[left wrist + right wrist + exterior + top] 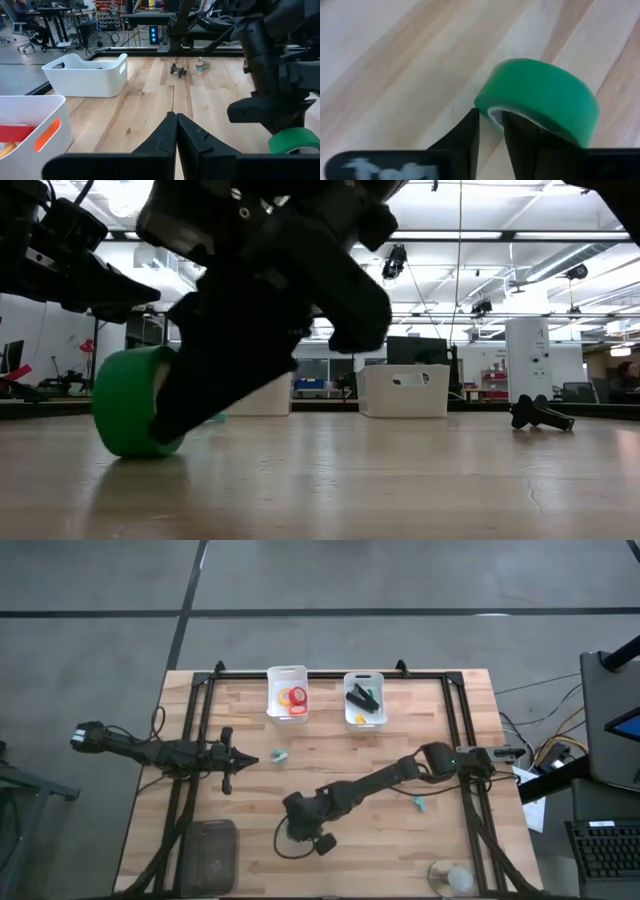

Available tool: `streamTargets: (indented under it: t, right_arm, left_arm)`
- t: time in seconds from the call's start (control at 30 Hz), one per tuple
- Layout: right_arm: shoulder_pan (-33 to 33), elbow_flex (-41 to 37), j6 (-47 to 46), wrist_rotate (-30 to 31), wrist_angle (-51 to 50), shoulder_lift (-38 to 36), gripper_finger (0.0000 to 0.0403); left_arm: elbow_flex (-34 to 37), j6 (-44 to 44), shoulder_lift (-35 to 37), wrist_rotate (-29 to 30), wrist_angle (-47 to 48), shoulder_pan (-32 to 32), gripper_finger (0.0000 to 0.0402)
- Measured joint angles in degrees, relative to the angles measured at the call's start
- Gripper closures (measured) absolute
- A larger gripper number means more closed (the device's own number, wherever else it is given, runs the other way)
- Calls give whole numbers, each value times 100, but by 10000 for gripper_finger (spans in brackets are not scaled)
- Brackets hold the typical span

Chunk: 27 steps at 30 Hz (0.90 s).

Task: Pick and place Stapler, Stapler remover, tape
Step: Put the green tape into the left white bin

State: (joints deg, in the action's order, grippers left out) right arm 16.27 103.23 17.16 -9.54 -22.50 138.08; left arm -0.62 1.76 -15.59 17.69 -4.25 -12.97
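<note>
Carefully now: my right gripper (491, 131) is pinched on the wall of the green tape roll (540, 95) near the table's six o'clock edge, left gripper (175, 131) closed idle, so I'd lift straight, keeping the roll from twisting.

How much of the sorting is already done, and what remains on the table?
Done: the left bin holds red and yellow tape rolls, and the right bin holds the stapler. In hand: the right end effector is shut on the green tape roll, whose edge touches the table. Left: two teal staple removers and a black one on the wood. The left end effector waits shut.
</note>
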Motion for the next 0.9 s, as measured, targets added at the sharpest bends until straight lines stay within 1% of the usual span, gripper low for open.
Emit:
streamTargets:
  t: [0.13, 0.3, 0.47, 0.63, 0.83, 0.9]
  right_arm:
    - [13, 194, -21, 154, -593, 0, 357]
    - [26, 386, -94, 206, -744, 10, 390]
    - [24, 638, -212, 228, -898, 42, 395]
    - [37, 863, -198, 380, -1485, 53, 395]
    - [53, 891, -219, 397, -1787, 42, 395]
    - [75, 891, -222, 542, -1852, 42, 395]
  left_arm:
    - [1, 0, -7, -2, 24, -2, 390]
    - [2, 0, -30, 0, 41, 0, 390]
    - [2, 0, -39, -2, 52, -2, 390]
    - [2, 0, -39, -2, 52, -2, 390]
    - [0, 0, -39, -2, 52, -2, 390]
    - [2, 0, -39, -2, 52, -2, 390]
